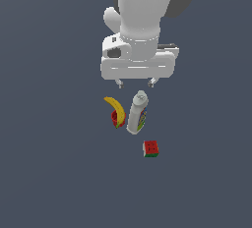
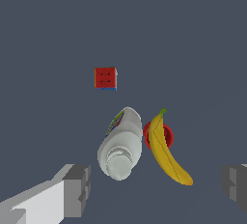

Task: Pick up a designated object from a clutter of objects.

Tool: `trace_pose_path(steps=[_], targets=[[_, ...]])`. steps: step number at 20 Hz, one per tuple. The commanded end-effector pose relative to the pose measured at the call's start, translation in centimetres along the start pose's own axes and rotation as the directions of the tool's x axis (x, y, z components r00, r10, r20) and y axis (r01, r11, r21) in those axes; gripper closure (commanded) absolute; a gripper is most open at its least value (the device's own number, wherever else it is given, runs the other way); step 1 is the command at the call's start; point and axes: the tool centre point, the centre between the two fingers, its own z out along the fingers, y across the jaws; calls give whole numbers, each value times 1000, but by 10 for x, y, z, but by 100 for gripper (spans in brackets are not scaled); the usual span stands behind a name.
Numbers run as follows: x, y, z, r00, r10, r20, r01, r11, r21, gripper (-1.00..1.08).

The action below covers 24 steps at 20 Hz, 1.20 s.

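Gripper (image 1: pixel 135 81) hanging above clutter, fingers spread, gripping nothing. Red-green cube (image 1: pixel 151 149) sitting alone on floor, apart from white bottle (image 1: pixel 137 114), banana (image 1: pixel 114 107), red cup (image 1: pixel 116 119). Cube lying beyond bottle's base, away from gripper.

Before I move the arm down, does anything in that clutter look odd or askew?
Yes: the banana lies across the small red cup, hiding most of it, right beside the white bottle. The cube sits apart, clear of the pile. The open gripper holds nothing.
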Motion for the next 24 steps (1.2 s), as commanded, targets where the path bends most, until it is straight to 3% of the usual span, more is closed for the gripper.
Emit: trace_pose_path(steps=[1, 10, 24], targets=[[0, 0, 0, 1000, 0, 0, 0, 1000, 0, -92], [7, -31, -22, 998, -53, -46, 54, 999, 3, -92], [26, -35, 4, 998, -45, -39, 45, 999, 1, -92]])
